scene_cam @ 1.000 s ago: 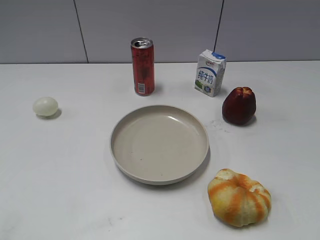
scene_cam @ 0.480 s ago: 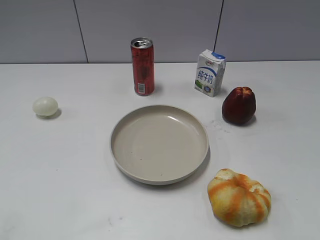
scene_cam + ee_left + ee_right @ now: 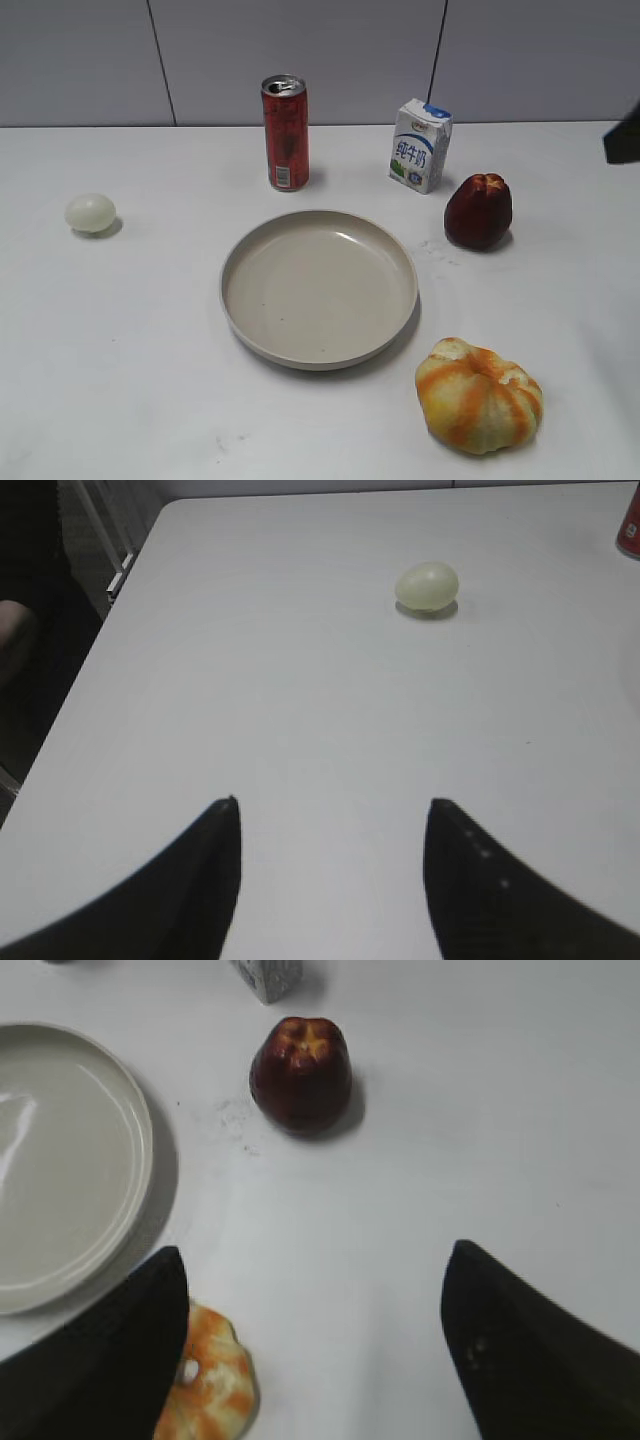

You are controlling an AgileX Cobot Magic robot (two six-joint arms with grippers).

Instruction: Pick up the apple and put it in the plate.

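The dark red apple (image 3: 478, 211) stands on the white table to the right of the beige plate (image 3: 318, 288). In the right wrist view the apple (image 3: 300, 1073) lies ahead of my open, empty right gripper (image 3: 315, 1265), well apart from it, with the plate's rim (image 3: 135, 1160) at the left. A dark part of the right arm (image 3: 623, 132) shows at the right edge of the exterior view. My left gripper (image 3: 332, 805) is open and empty over bare table; the apple doesn't show in its view, but the plate's edge does, at the right.
A red can (image 3: 285, 132) and a milk carton (image 3: 419, 145) stand behind the plate. A pale egg-like ball (image 3: 91, 213) lies at the left and also shows in the left wrist view (image 3: 427, 585). An orange-and-yellow ribbed fruit (image 3: 479, 394) sits at the front right, by the right gripper's left finger (image 3: 205, 1385).
A dark part of the right arm has come into the exterior view at the right edge. The objects on the table have not moved.
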